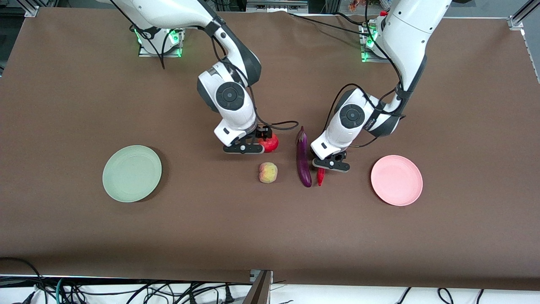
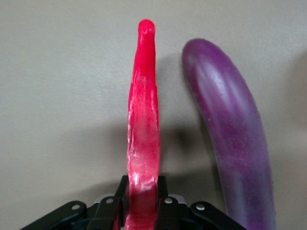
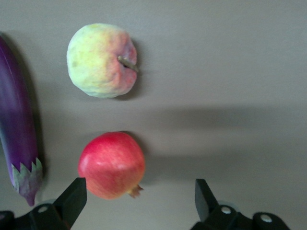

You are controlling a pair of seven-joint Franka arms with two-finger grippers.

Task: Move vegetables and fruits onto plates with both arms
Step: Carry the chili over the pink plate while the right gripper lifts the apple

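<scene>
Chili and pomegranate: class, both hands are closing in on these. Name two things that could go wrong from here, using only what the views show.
1. The left hand is shut on the chili right beside the eggplant; lifting may nudge or roll the eggplant.
2. The right hand is open, with the pomegranate off-centre below it; coming down and closing may push the round fruit away, perhaps toward the peach.

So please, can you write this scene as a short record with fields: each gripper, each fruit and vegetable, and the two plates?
left gripper: low at the table, shut on the chili pepper
right gripper: open, well above the pomegranate, not gripping it
eggplant: on the table beside the chili pepper
peach: on the table, nearer the front camera than the pomegranate
green plate: toward the right arm's end, nothing on it
pink plate: toward the left arm's end, nothing on it
</scene>
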